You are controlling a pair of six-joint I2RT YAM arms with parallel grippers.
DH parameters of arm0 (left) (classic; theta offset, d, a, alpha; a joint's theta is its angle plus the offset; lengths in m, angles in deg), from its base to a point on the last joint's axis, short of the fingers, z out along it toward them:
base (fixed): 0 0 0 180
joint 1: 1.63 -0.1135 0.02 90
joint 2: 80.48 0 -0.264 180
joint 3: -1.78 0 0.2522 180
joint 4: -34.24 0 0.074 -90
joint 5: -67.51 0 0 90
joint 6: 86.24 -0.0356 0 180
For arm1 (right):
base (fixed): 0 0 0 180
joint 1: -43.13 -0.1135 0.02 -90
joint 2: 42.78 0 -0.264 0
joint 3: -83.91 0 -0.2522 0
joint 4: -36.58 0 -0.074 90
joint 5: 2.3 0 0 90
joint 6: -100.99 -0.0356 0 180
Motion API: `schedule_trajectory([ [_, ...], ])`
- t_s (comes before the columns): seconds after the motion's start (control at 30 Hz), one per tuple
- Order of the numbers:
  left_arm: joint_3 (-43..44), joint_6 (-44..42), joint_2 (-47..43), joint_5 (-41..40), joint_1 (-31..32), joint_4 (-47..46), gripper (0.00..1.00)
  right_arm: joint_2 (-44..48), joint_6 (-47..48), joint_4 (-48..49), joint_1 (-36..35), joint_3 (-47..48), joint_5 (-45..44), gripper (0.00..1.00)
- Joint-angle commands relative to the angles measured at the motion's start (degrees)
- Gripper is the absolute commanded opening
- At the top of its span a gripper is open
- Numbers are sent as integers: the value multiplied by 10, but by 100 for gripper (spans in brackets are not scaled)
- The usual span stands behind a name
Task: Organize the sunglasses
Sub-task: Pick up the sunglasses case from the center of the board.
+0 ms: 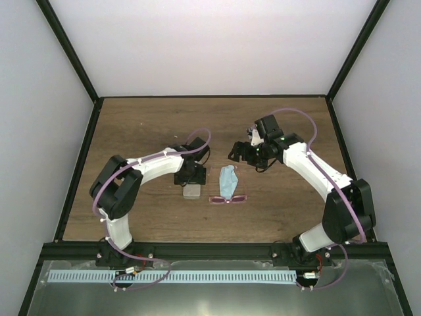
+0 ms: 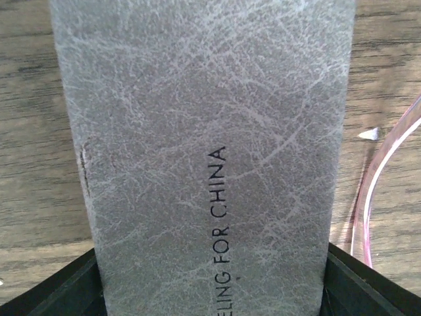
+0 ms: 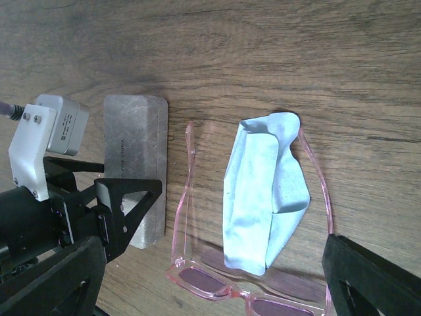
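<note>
The sunglasses (image 1: 228, 198) have a thin pink frame and tinted lenses. They lie unfolded on the table, seen closely in the right wrist view (image 3: 204, 282). One pink arm shows in the left wrist view (image 2: 368, 197). A grey case (image 1: 191, 191) lies closed to their left. My left gripper (image 1: 191, 178) is down on the case (image 2: 210, 151), with a black finger (image 2: 368, 286) against each long edge. My right gripper (image 1: 241, 153) is open and empty (image 3: 214, 266), hovering above the sunglasses.
A light blue cloth (image 1: 227, 181) lies crumpled between the sunglasses' arms (image 3: 263, 191), overlapping the right one. The wooden table (image 1: 145, 125) is bounded by black frame posts (image 1: 79, 141) and white walls.
</note>
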Motion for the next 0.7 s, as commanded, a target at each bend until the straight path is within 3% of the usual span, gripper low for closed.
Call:
schedule_trajectory([
  [0.0,-1,1,-3,5,-4,1,74,-2,2,1,3,7,-1,93],
  [0.07,3,3,-13,4,-5,5,77,-2,2,2,3,5,0,93],
  [0.2,15,2,-28,2,-5,20,94,-3,0,6,3,3,6,93],
  [0.3,17,2,-30,-2,-6,23,95,-6,-1,10,2,3,10,93],
  [0.5,6,-3,-12,6,-8,14,88,-4,1,8,3,-1,10,93],
  [0.67,0,-1,-7,10,-8,7,72,0,3,5,3,-1,8,93],
])
